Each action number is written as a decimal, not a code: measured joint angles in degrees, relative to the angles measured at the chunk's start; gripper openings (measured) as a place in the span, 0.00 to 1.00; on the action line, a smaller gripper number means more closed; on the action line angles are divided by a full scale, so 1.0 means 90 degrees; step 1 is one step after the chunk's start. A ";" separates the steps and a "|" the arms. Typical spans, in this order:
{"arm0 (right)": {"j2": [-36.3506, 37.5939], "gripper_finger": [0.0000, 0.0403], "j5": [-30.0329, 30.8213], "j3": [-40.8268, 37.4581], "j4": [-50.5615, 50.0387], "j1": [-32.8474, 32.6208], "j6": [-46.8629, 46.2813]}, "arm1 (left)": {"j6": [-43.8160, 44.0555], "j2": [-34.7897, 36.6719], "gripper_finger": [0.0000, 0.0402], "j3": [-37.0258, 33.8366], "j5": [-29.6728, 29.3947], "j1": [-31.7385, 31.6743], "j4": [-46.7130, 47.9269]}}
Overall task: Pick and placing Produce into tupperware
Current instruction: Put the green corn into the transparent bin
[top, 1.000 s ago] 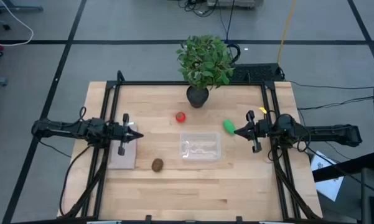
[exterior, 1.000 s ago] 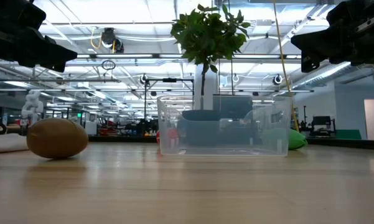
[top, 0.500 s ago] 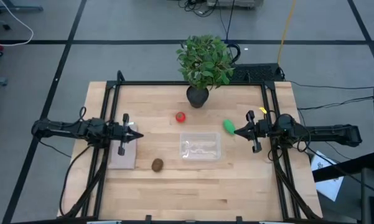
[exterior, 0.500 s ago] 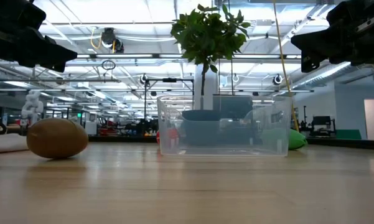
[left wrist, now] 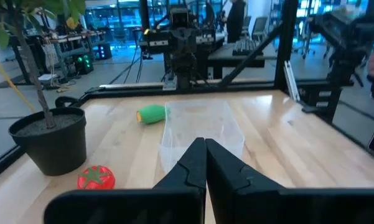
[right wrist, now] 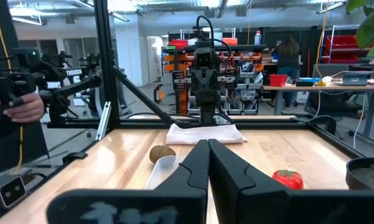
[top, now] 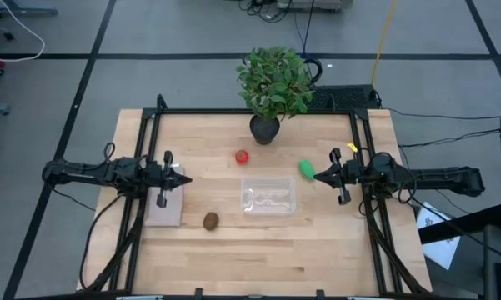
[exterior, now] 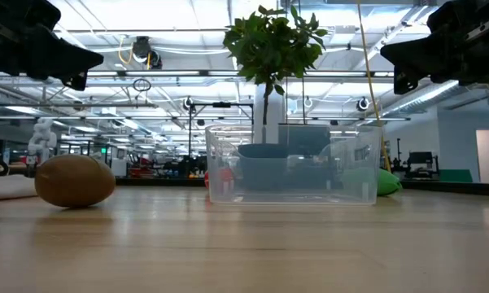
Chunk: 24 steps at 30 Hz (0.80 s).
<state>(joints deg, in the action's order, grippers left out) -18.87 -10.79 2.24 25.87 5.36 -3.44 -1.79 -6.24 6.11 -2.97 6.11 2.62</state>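
Observation:
The clear tupperware [top: 268, 197] stands on the table's middle and holds nothing. The green oblong piece [top: 306, 169] lies on the table to its right and slightly farther back, just beside my right gripper's [top: 315, 176] shut tips. The red tomato [top: 242, 156] sits beyond the container, and the brown kiwi [top: 210, 220] lies near its left front corner. My left gripper [top: 186, 179] is shut and hangs in the air above the pale slab [top: 165, 208]. In the left wrist view my left gripper [left wrist: 205, 149] points at the tupperware [left wrist: 202, 127]. In the right wrist view my right gripper [right wrist: 208, 149] is shut as well.
A potted plant [top: 273, 83] stands at the table's far edge, behind the tomato. Black frame rails run along the table's left, right and far sides. Bare wood lies between the container and the near edge. A person's hand [right wrist: 18, 106] shows beyond the table.
In the low view my left arm has shifted slightly upward. The produce, the tupperware and my right arm have kept still.

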 joint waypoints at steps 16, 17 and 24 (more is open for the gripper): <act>-0.0046 0.00 0.0012 -0.0001 0.0292 -0.0001 -0.0329 | 0.0047 -0.0001 0.01 0.0000 -0.0778 -0.0002 -0.0625; -0.0049 0.00 0.0013 0.0000 0.0291 0.0000 -0.0313 | 0.0017 0.0000 0.01 0.0000 -0.0828 -0.0002 -0.0600; -0.0069 0.00 0.0019 0.0000 0.0120 -0.0002 -0.0204 | -0.0219 0.0000 0.01 0.0000 -0.0934 -0.0002 -0.0292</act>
<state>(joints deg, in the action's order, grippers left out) -19.50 -10.61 2.24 26.95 5.34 -5.28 -3.76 -6.24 6.11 -11.38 6.09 0.00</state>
